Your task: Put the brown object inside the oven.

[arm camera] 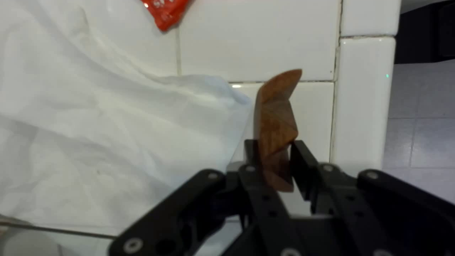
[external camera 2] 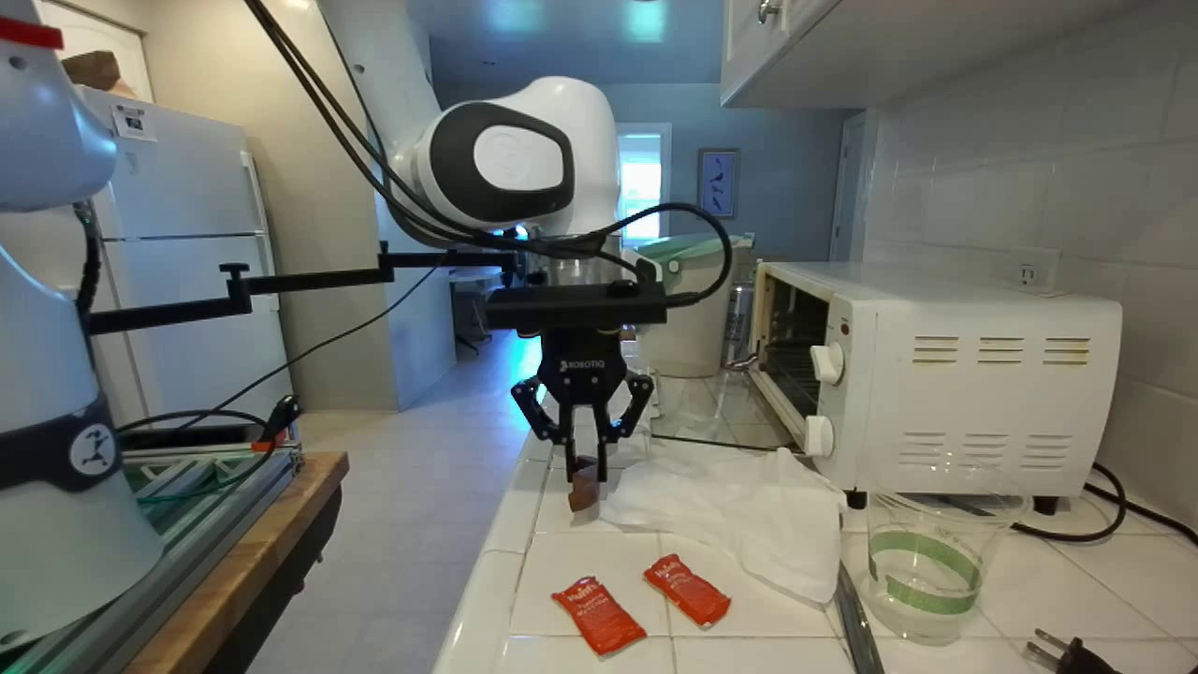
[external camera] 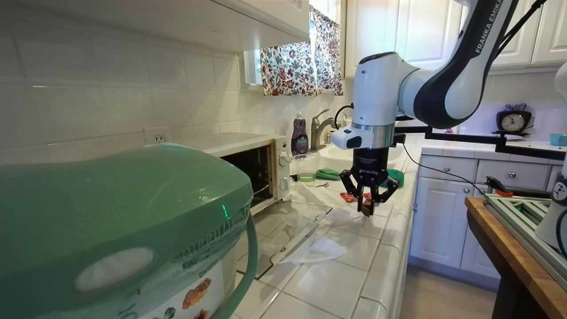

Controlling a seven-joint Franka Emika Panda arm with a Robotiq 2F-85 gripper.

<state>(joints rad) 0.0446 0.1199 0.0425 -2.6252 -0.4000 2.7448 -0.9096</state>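
Observation:
The brown object is a small faceted wooden-looking lump, seen in the wrist view [arm camera: 277, 122] and in both exterior views [external camera: 367, 206] [external camera 2: 584, 494]. My gripper [arm camera: 274, 144] is shut on it, with a finger on each side, and the lump sticks out past the fingertips. The gripper points straight down low over the counter in both exterior views [external camera: 366, 212] [external camera 2: 586, 476]. I cannot tell whether the lump touches the tiles. The white toaster oven [external camera 2: 978, 374] stands against the wall, also seen in an exterior view [external camera: 283, 170]. Its glass door [external camera: 294, 237] is folded down open, showing a dark interior.
A white cloth [external camera 2: 739, 515] lies beside the gripper, partly under the door. Red packets [external camera 2: 599, 613] and a clear cup [external camera 2: 927, 571] are on the counter. A large green-lidded bin [external camera: 146, 212] stands at the oven's far end. The counter edge [arm camera: 366, 106] is close to the gripper.

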